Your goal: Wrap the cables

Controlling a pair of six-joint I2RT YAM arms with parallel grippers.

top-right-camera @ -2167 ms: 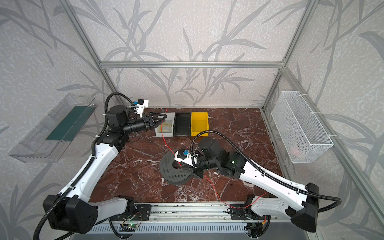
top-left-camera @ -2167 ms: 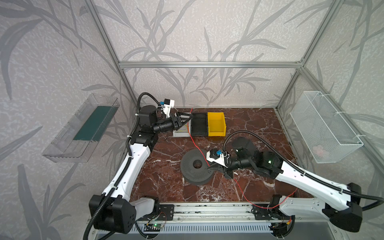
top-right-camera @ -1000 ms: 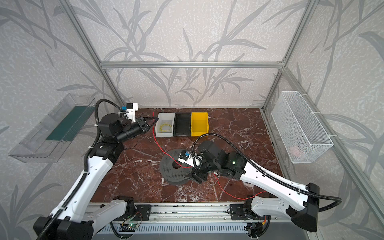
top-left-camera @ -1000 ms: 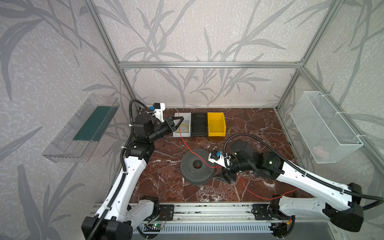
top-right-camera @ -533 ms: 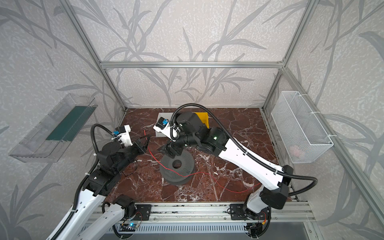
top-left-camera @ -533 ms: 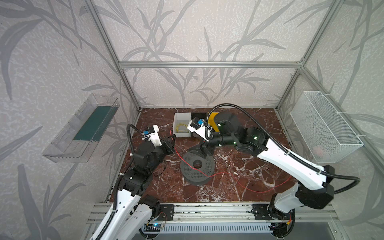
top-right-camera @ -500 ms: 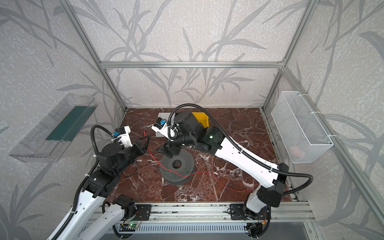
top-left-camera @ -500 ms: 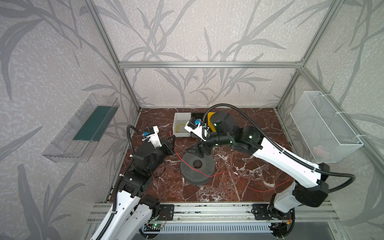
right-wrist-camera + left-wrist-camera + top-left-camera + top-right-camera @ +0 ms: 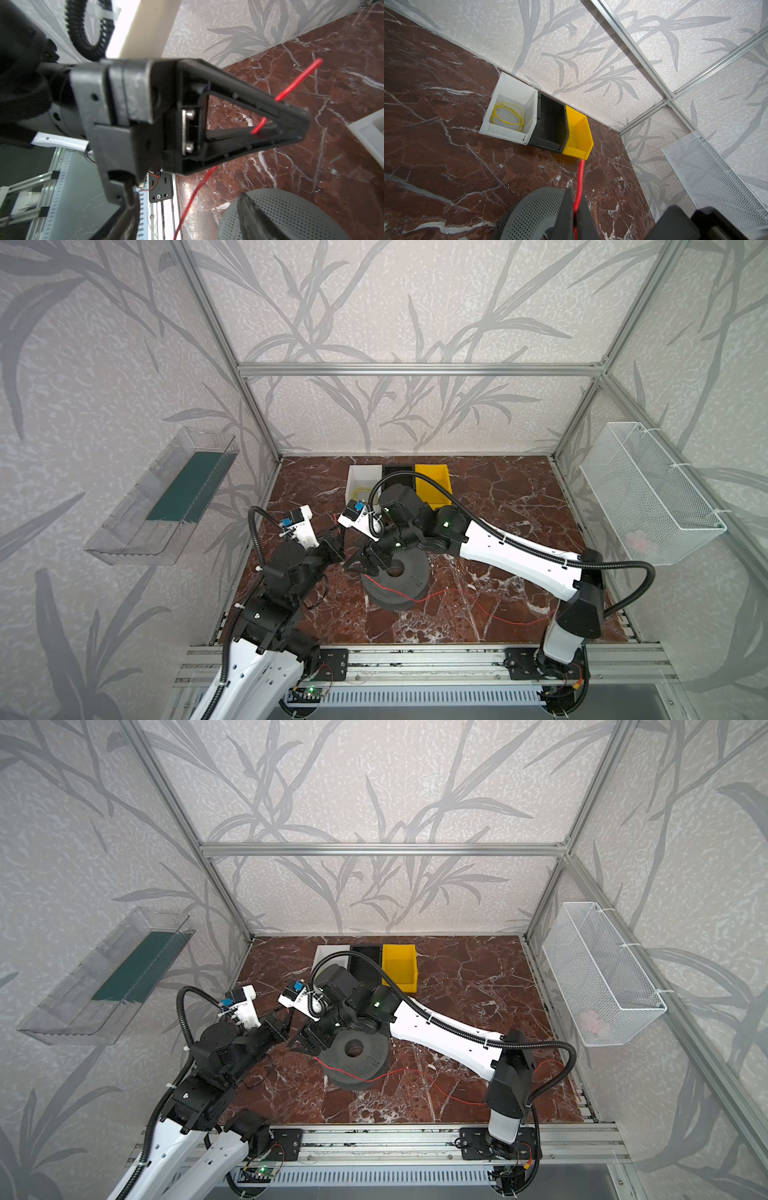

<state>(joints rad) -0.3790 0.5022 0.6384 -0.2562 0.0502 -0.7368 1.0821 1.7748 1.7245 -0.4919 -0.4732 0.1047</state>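
the left arm folds back, the left end effector [image 9: 576, 197] pinched shut on the thin red plastic-coated cable [image 9: 580, 176], which trails over one dark grey perforated round spool [image 9: 409, 572] onto the marble surface [image 9: 498, 497]. the right arm reaches across it, the right end effector [image 9: 365, 566] spread wide beside the left. two cables: the thin yellow cable [image 9: 507, 115] lies coiled in the white bin [image 9: 506, 133]. a second ago the arms stood farther apart.

Bright red cable [image 9: 580, 176], yellow cable [image 9: 520, 116], white bin [image 9: 512, 87], black bin [image 9: 550, 116], yellow bin [image 9: 579, 128], grey perforated spool [image 9: 533, 212], white-veined maroon table [image 9: 436, 124]
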